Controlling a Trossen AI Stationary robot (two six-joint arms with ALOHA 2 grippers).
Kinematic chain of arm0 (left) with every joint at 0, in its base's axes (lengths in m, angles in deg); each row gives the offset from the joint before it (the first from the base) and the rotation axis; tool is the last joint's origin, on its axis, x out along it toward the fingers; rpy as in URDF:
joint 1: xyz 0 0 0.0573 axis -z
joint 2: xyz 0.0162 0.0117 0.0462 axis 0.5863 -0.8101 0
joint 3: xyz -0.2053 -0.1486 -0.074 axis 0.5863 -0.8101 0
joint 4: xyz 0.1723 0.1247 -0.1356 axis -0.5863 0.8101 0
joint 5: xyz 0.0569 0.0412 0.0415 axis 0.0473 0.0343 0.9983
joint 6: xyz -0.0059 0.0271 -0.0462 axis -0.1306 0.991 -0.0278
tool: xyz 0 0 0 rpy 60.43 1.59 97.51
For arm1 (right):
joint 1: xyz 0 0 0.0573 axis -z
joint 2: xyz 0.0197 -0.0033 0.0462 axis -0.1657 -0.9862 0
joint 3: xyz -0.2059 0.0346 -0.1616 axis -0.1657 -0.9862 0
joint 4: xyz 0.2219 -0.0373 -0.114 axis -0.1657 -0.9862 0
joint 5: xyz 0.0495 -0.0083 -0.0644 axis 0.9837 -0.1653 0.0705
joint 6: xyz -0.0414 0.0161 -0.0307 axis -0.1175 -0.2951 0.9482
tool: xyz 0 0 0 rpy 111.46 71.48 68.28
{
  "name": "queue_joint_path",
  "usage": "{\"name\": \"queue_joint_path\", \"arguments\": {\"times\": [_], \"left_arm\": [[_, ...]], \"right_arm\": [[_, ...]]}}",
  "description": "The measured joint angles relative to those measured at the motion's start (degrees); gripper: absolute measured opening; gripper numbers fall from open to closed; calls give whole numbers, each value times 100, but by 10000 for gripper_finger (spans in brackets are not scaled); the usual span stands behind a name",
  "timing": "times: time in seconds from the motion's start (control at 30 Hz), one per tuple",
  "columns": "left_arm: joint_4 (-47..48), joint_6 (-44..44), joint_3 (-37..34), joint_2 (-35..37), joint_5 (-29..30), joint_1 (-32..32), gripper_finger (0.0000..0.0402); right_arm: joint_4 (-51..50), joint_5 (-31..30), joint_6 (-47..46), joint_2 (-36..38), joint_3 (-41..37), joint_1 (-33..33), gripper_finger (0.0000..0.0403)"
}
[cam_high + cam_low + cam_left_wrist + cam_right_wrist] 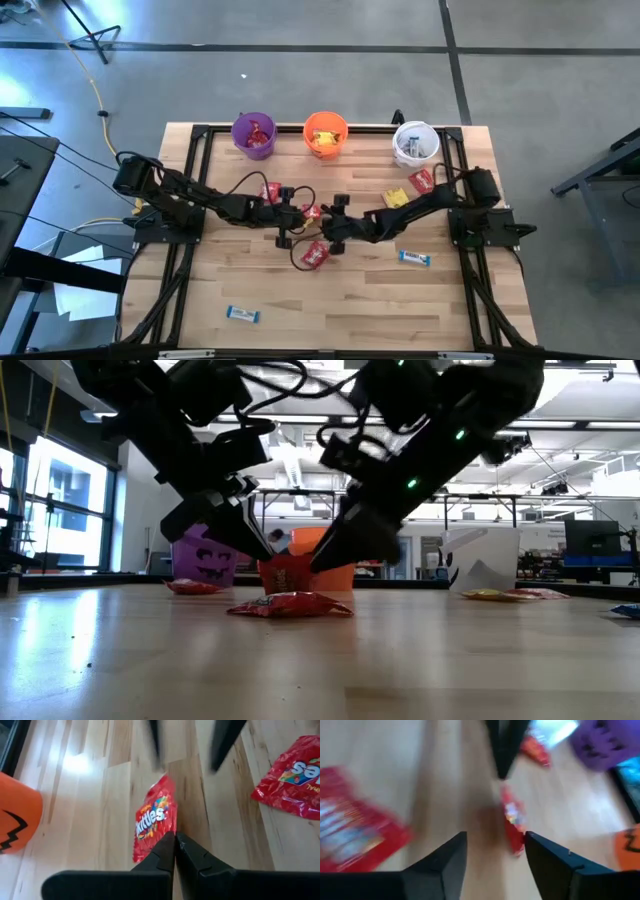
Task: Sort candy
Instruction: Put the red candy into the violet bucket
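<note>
My left gripper [175,851] is shut on a red candy packet [154,820] and holds it above the table's middle [311,212]. My right gripper [496,851] is open and faces it from the right. Its fingers stand on either side of the packet's far end [512,822]; I cannot tell whether they touch it. A second red packet [314,254] lies flat on the table just nearer than both grippers. The purple [253,134], orange [325,135] and white [415,143] buckets stand along the far edge. My left gripper pinches one end of the red packet [150,849] between its two shut fingers. The fingers come slanting down from the table's left. The packet sticks out beyond the fingertips, standing on edge, lifted clear of the table [285,572].
Another red packet [270,192] lies behind my left arm. A yellow packet [396,198] and a red one [422,181] lie beside my right arm. Blue-and-white bars lie at the right [414,258] and near the front left [242,315].
</note>
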Motion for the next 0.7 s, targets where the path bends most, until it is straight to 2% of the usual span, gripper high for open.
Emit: {"name": "queue_joint_path", "arguments": {"times": [0.07,0.17,0.3,0.47,0.7], "left_arm": [[11,-2,0,0,-50,0,0],[3,-4,0,0,-84,0,0],[2,-4,0,-1,-88,0,0],[-17,-2,0,-1,-116,0,0],[-281,-118,0,-2,-167,0,0]], "right_arm": [[439,-231,162,-182,0,61,209],[842,-225,478,-321,2,175,225],[983,8,510,-410,2,364,219],[1007,616,513,-410,2,587,175],[1061,812,597,-410,2,768,72]]}}
